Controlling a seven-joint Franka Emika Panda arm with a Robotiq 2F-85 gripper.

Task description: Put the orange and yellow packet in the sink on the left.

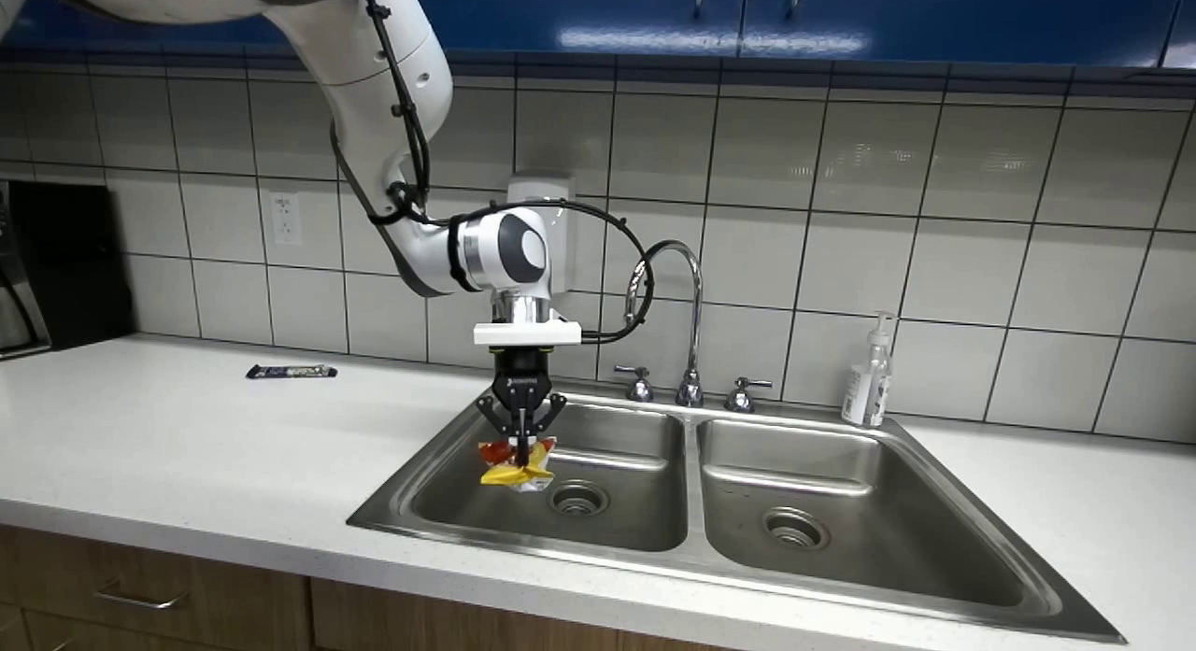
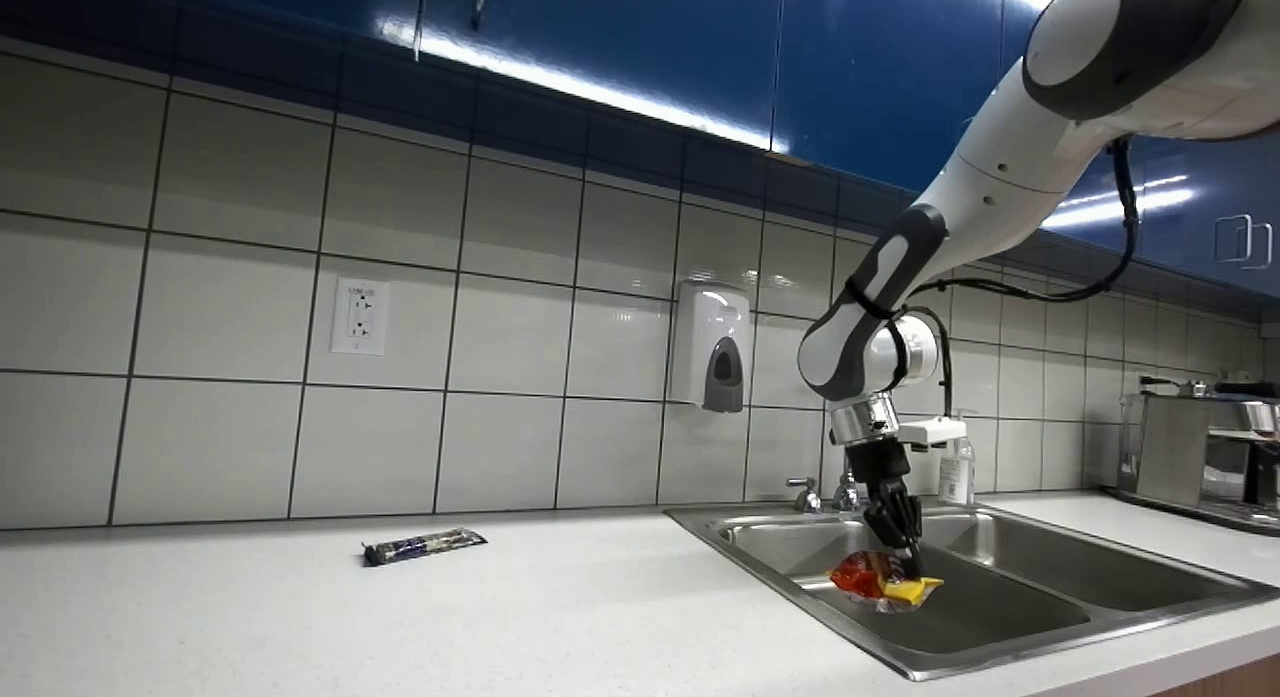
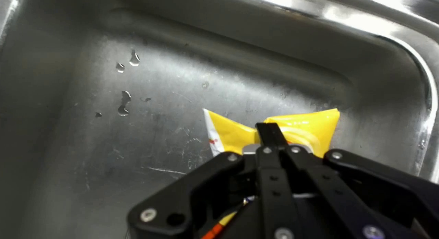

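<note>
The orange and yellow packet (image 1: 510, 474) hangs from my gripper (image 1: 522, 458) over the left basin of the sink (image 1: 640, 516). In an exterior view, its red-orange end (image 2: 858, 575) and yellow end show below the gripper (image 2: 914, 567). In the wrist view the fingers (image 3: 271, 126) are closed together and pinch the yellow packet (image 3: 308, 126) in its middle. The packet's rest is hidden behind the fingers. The basin floor (image 3: 137, 143) shows beneath, with a few water drops. I cannot tell exactly how high the packet is above the floor.
The right basin (image 1: 878, 530) lies beyond the divider. A tall faucet (image 1: 696, 324) with two handles stands behind the sink. A soap bottle (image 1: 869, 385) stands at the back rim. A dark narrow packet (image 1: 291, 372) lies on the counter, left. A dispenser (image 2: 712, 347) hangs on the wall.
</note>
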